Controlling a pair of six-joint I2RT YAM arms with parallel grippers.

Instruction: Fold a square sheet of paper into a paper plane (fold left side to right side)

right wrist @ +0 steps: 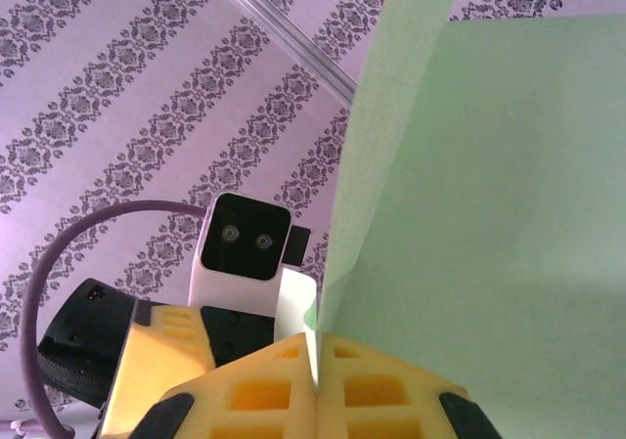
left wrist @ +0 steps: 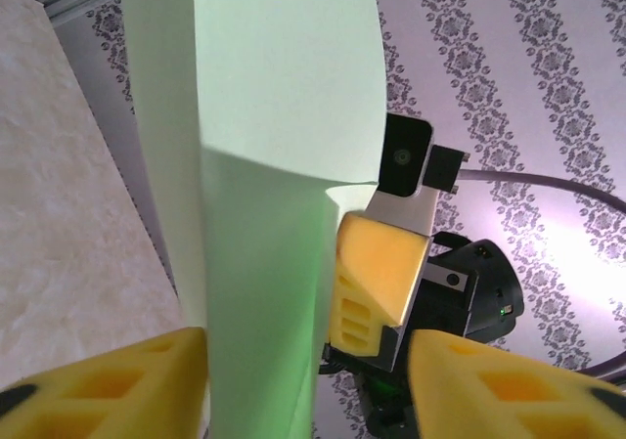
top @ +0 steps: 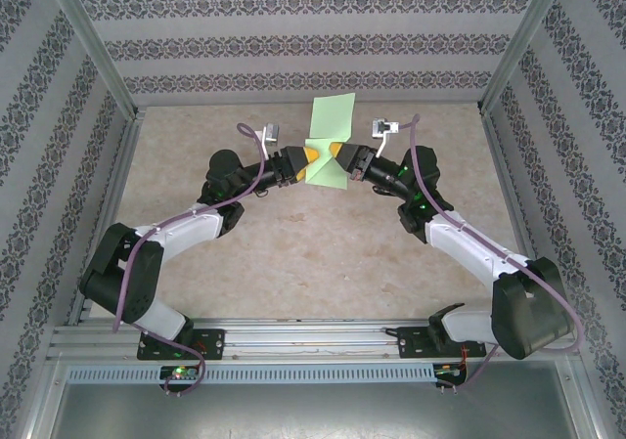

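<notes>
The left tool [top: 311, 153] and right tool [top: 335, 150] meet at the creased light-green paper [top: 329, 126].

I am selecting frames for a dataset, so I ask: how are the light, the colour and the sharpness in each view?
Top external view: even light, sharp, the light-green paper shows clearly. Left wrist view: the wallpaper looks purple, with a bright glare patch at the right, and the paper is slightly shaded in its lower part. Right wrist view: the same purple tint, and the paper darkens toward the lower right.
</notes>
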